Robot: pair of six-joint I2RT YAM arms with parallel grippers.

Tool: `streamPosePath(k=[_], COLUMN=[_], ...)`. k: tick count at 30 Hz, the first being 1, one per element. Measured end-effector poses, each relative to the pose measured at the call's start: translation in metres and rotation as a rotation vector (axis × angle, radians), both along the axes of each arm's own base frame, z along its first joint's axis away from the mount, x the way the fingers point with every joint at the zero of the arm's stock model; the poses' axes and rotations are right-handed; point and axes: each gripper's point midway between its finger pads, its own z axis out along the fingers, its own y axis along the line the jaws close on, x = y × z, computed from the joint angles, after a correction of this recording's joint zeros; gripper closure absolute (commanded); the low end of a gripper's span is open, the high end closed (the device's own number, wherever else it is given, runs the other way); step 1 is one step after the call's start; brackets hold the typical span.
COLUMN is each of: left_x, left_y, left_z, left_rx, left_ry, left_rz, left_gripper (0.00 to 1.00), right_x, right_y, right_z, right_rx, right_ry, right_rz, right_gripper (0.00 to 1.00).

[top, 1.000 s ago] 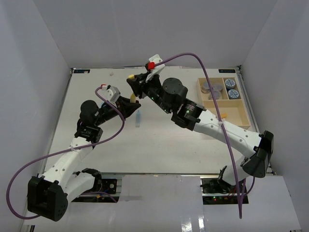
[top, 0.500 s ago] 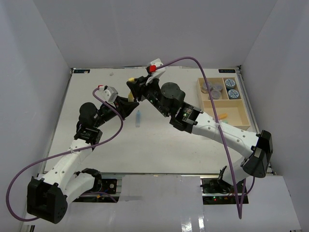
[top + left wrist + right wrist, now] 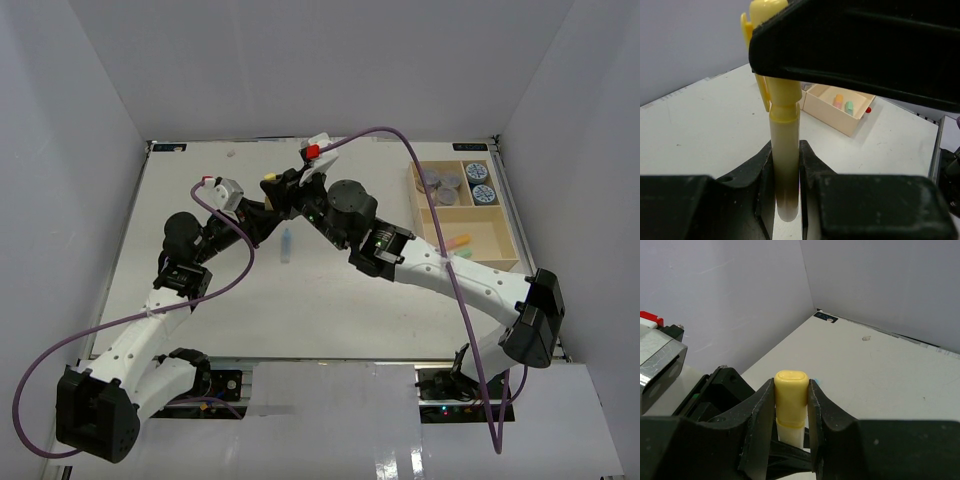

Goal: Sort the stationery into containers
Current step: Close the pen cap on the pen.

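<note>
Gripping opposite ends of one yellow marker (image 3: 784, 150), the left gripper (image 3: 785, 200) and right gripper (image 3: 791, 405) meet mid-table. A blue marker (image 3: 286, 243) lies below; the wooden tray (image 3: 505, 215) sits well apart.

Both arms meet over the upper middle of the tabletop (image 3: 330, 310), blocking passage there; a blue marker (image 3: 286, 244) lies just below them. The tray (image 3: 500, 262) fills the upper right corner. The lower centre lies open.

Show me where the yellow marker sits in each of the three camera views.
Top external: yellow marker upper centre, where both hands meet.
Left wrist: centre, upright, its pale barrel between the left hand fingers.
Right wrist: centre, its capped end clamped by the right hand.
Shared landmark: the wooden tray appears in the top view and left wrist view.
</note>
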Motion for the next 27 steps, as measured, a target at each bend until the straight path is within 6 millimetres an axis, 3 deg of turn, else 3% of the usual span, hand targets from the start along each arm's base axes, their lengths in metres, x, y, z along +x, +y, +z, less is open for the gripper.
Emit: streamPosePath(k=[27], left_x=[-0.010], left_y=[0.000], left_z=[-0.007], left_rx=[-0.049], left_ry=[0.023], left_rz=[-0.012], left_gripper=[0.86], right_x=[-0.012], right_y=[0.001], right_z=[-0.014], right_rx=[0.048], right_ry=[0.013], right_rz=[-0.054], right_gripper=[0.84])
